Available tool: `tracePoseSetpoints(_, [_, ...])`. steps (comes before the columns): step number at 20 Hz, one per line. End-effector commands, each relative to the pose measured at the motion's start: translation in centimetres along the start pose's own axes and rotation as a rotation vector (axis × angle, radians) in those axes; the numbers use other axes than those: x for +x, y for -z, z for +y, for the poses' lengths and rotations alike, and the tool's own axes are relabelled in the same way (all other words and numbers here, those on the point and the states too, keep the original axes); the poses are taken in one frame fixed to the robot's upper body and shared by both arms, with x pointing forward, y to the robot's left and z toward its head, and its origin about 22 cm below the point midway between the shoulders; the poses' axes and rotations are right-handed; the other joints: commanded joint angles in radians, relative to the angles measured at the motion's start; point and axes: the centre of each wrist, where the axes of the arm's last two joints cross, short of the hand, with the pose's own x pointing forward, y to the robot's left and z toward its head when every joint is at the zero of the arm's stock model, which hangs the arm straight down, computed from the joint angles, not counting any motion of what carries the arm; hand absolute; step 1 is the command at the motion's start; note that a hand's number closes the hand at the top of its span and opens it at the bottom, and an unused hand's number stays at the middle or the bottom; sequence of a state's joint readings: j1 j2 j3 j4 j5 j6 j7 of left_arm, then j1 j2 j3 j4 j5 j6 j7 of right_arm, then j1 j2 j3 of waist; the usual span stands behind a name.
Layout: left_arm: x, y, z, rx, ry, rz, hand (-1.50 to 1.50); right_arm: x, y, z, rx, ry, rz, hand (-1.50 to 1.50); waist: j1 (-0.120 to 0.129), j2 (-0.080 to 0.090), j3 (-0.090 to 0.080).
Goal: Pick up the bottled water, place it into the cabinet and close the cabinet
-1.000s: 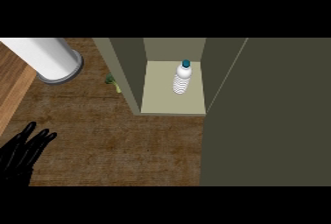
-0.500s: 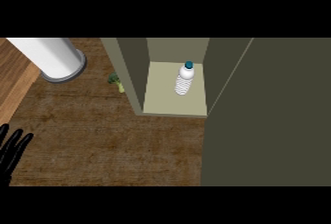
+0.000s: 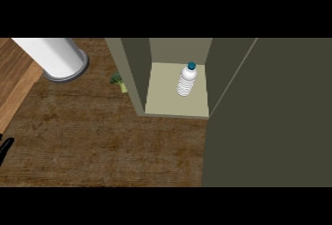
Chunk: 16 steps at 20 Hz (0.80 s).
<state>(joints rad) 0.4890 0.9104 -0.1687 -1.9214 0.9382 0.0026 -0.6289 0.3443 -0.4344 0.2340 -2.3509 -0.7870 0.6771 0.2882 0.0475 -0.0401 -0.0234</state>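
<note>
The bottled water (image 3: 186,81), clear and ribbed with a blue-green cap, stands upright on the pale shelf (image 3: 172,106) inside the olive cabinet, near its right wall. The cabinet's front is open. A wide dark olive panel (image 3: 269,114), the cabinet's door or side, fills the view's right. Of my left hand (image 3: 5,145) only a straight black finger shows at the left edge, far from the bottle and holding nothing. My right hand does not show.
A white cylinder on a grey base (image 3: 58,59) stands at the back left. A small piece of broccoli (image 3: 118,81) lies beside the cabinet's left wall. The brown counter (image 3: 103,145) spreads in front; lighter wood (image 3: 13,83) runs along its left edge.
My left hand has slid down and to the left, from well in view to almost out of the picture. The bottle has stayed in place in the cabinet.
</note>
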Motion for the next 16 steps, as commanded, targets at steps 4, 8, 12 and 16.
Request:
tracePoseSetpoints(4, [1.1,-0.4,1.2,-0.013,0.007,0.001,-1.50,3.4,3.4,2.7,0.026,-0.180,0.016,1.50,0.020,0.001,-0.001])
tracePoseSetpoints(8, [1.6,-0.9,1.9,-0.024,0.001,0.008,-1.50,3.3,5.5,2.4,0.020,-0.143,-0.006,1.50,0.035,0.000,0.000])
tracePoseSetpoints(12, [2.0,-1.1,2.6,-0.025,-0.003,0.003,-1.50,2.8,8.6,2.0,0.023,-0.112,-0.009,1.50,0.051,0.006,0.001])
tracePoseSetpoints(16, [2.4,-1.2,3.2,-0.023,0.007,-0.003,-1.50,2.6,11.9,2.3,-0.025,-0.051,-0.030,1.50,0.040,0.009,0.003])
